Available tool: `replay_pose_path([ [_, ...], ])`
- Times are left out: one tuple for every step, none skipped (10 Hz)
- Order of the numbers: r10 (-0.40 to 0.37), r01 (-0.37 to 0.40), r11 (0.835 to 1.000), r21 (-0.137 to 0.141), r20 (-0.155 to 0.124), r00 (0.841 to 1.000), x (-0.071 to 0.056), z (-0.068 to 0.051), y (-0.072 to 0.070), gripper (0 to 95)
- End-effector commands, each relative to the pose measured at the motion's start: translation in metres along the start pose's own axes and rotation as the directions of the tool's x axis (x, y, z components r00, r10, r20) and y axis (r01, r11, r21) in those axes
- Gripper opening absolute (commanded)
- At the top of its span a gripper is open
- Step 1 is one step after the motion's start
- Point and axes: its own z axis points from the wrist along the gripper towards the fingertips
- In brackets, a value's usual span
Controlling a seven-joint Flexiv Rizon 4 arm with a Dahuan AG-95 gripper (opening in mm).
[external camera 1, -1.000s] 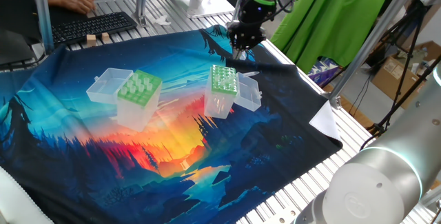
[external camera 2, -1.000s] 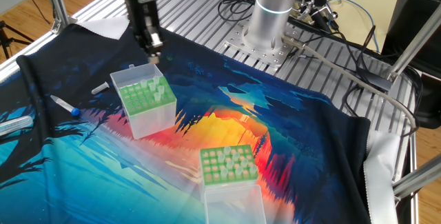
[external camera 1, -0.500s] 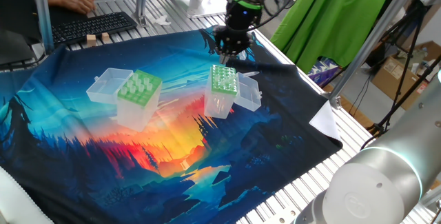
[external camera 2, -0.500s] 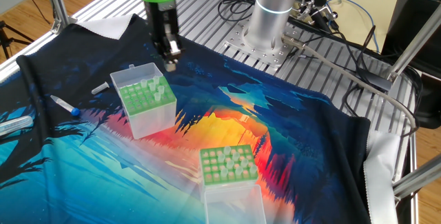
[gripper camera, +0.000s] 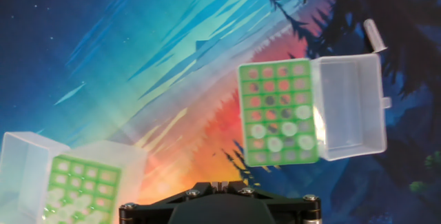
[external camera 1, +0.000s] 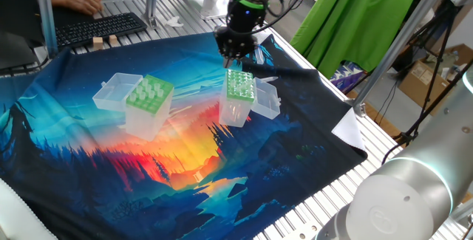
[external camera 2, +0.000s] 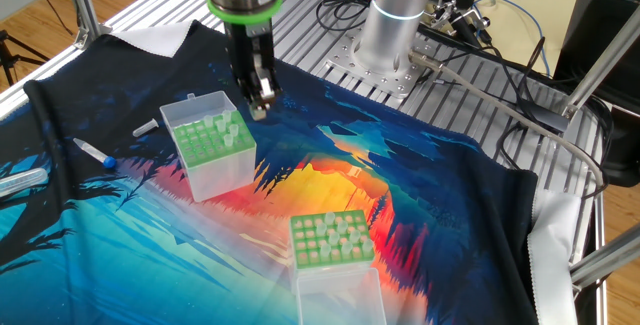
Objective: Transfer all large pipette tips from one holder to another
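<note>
Hand view looks straight down past the gripper [gripper camera: 220, 185], jaws together, with no pipette tip seen between them, though its very tip is small in every view. Since a second ago the gripper [external camera 2: 260, 108] has swung sideways from beyond the open lid [external camera 2: 188, 111] of the narrower rack [external camera 2: 212, 145] to a spot just off that rack's near corner, hanging above the counter [external camera 2: 450, 195] and not over any hole. I read that as travel toward the source, not a placement.

The large pipette tips [external camera 2: 330, 233] stand mostly in the wide-holed rack [external camera 2: 331, 241], well apart from the gripper across bare cloth. A few whitish tops [gripper camera: 282, 136] also show in the narrower rack [gripper camera: 279, 112], in the rows nearest the gripper, so the transfer seems begun but far from done.

Between the gripper and the wide-holed rack nothing stands, so the path is free. The edges to mind are the narrower rack's corner right beside the fingers and its flat lid beyond; a blue-capped tube [external camera 2: 95, 153] and a small clear piece [external camera 2: 147, 127] lie farther off on the lid's side
</note>
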Motion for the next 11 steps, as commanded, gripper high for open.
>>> replay_pose_path([
  [0.004, -0.004, 1.000, 0.009, 0.008, 1.000, 0.002, 0.004, 0.006, 0.0],
  [0.005, -0.005, 1.000, 0.009, 0.008, 1.000, 0.002, 0.007, 0.009, 0.0],
  [0.004, -0.004, 1.000, 0.010, 0.009, 1.000, 0.001, 0.008, 0.011, 0.0],
  [0.001, -0.001, 1.000, 0.031, 0.019, 1.000, 0.002, 0.010, 0.015, 0.0],
  [-0.002, 0.002, 0.999, 0.033, 0.019, 1.000, 0.002, 0.009, 0.016, 0.0],
  [-0.003, 0.002, 0.999, 0.033, 0.019, 1.000, 0.002, 0.008, 0.016, 0.0],
  [-0.007, 0.006, 0.999, 0.035, 0.021, 1.000, 0.002, 0.008, 0.016, 0.0],
  [-0.009, 0.007, 0.998, 0.056, 0.038, 0.999, 0.002, 0.008, 0.016, 0.0],
  [-0.009, 0.006, 0.998, 0.063, 0.045, 0.999, 0.002, 0.008, 0.016, 0.0],
  [-0.007, 0.002, 0.997, 0.075, 0.064, 0.998, 0.002, 0.008, 0.016, 0.0],
  [-0.012, 0.008, 0.997, 0.072, 0.060, 0.998, 0.002, 0.008, 0.016, 0.0],
])
